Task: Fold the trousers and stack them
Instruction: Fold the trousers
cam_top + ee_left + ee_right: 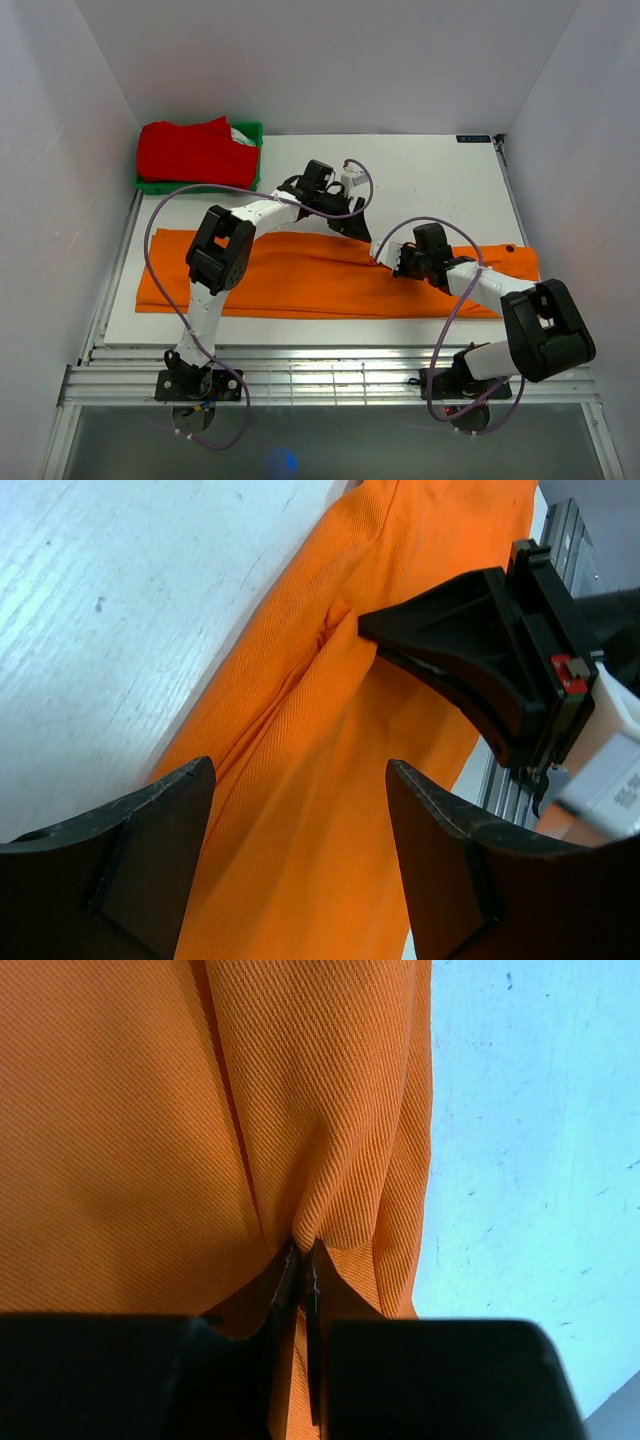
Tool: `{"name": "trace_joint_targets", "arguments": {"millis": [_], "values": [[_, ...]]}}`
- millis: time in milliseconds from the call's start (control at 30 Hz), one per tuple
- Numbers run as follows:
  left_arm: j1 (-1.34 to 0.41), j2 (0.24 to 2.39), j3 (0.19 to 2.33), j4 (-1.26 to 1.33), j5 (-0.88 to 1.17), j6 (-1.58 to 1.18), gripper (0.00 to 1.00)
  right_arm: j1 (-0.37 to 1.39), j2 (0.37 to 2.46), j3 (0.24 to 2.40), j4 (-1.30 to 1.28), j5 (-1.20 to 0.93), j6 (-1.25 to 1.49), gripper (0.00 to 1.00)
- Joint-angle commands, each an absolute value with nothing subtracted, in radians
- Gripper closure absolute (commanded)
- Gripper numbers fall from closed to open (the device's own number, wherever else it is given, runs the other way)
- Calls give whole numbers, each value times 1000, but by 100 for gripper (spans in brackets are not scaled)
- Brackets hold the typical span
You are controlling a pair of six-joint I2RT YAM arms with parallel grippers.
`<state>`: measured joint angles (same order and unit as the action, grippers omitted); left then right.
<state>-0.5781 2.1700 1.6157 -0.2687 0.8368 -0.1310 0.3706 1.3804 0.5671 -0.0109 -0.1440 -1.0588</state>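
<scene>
Bright orange trousers (300,285) lie flat, stretched left to right

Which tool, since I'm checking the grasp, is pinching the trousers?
The right tool: shut on a fold of the trousers; the left tool stands open.

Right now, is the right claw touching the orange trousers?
Touching. The right wrist view shows the right gripper shut on a fold of the trousers.

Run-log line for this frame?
right claw: shut on trousers fold | left claw: open over trousers | red garment: in green bin
</scene>
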Motion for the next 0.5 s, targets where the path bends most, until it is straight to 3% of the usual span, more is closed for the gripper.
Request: {"name": "trace_joint_targets", "arguments": {"millis": [0,467], "values": [[-606,2201,1698,-258,884,-204,20,374,1374,516,112,-57,-1069,92],[-696,2312,1735,-237,999,-325,20,422,1272,324,259,-43,-1156,92]]}}
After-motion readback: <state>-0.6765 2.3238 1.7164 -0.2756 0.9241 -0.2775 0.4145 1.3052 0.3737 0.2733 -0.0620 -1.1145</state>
